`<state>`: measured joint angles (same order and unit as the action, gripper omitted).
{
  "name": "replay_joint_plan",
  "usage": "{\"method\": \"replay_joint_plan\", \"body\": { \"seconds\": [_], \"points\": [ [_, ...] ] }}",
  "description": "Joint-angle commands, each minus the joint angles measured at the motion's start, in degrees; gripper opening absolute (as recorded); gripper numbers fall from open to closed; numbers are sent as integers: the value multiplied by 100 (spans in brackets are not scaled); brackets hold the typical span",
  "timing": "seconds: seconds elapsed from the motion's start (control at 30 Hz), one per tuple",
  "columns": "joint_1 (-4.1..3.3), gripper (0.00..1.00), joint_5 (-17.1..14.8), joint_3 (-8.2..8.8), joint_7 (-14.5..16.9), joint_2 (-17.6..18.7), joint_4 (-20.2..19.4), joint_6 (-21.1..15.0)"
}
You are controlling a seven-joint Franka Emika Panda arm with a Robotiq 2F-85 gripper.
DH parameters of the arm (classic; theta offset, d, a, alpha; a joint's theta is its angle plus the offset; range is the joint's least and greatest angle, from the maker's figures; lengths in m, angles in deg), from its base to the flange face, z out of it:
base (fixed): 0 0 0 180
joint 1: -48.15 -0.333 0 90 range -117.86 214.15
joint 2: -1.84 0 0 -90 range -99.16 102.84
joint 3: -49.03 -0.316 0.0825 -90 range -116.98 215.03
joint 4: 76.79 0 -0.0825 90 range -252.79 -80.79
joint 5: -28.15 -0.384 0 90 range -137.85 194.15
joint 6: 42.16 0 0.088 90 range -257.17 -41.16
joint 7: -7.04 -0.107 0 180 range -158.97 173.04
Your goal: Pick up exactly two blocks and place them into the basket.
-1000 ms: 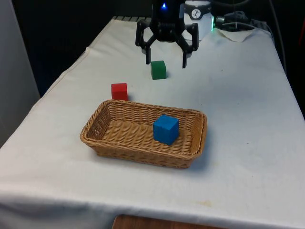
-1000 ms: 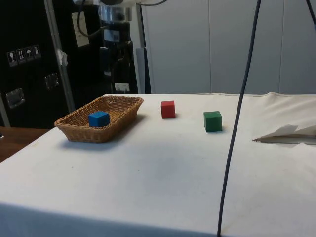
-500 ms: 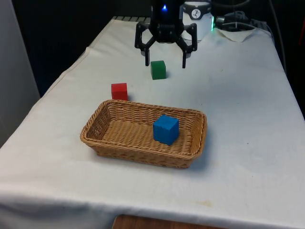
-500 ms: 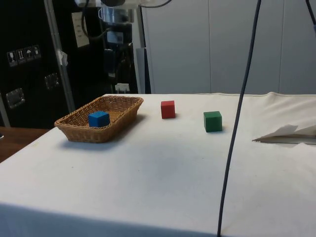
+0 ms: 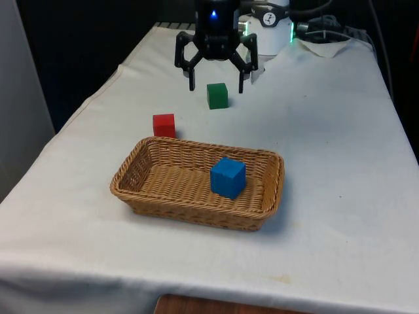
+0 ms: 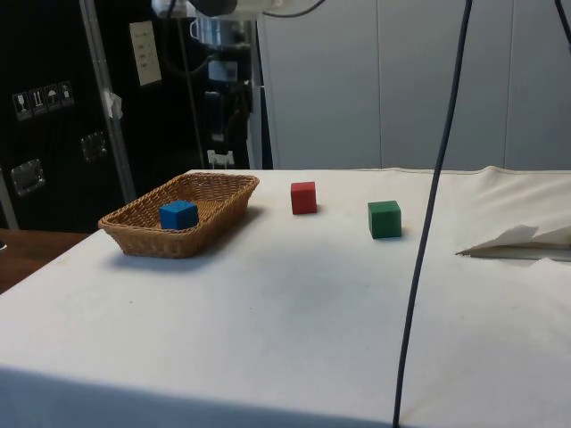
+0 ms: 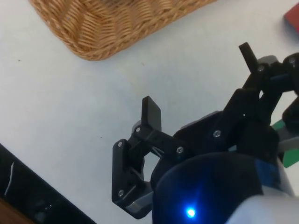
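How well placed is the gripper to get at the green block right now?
Probably not well placed. The gripper hangs open above the table well away from the green block, empty. The block stands alone on the cloth, apart from the red block and the basket, so nothing blocks a descent.

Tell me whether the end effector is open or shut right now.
Open. The end effector holds its two fingers spread wide with nothing between them, well away from the green block.

blue block (image 5: 228, 177) in wicker basket (image 5: 157, 195), red block (image 5: 163, 124) & green block (image 5: 217, 95) on cloth
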<state>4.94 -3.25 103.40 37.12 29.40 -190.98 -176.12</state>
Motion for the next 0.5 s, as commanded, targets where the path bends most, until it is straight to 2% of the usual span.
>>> {"method": "replay_joint_plan", "body": {
  "seconds": [0.0, 0.17, 0.23, 0.27, 0.3, 0.43, 0.47],
  "points": [
    [11, 100, -17, 0, 115, -34, -74, -46],
    [69, 100, -29, 6, 332, -11, -160, -40],
    [120, 100, -34, -6, 470, 17, -212, -34],
    [86, 100, -6, 29, 407, 23, -195, 0],
    [138, 100, -40, -6, 516, 29, -223, -34],
    [201, 100, -63, -17, 739, 97, -286, -17],
    [155, 100, -34, 29, 688, 103, -286, 0]
  ]
}}
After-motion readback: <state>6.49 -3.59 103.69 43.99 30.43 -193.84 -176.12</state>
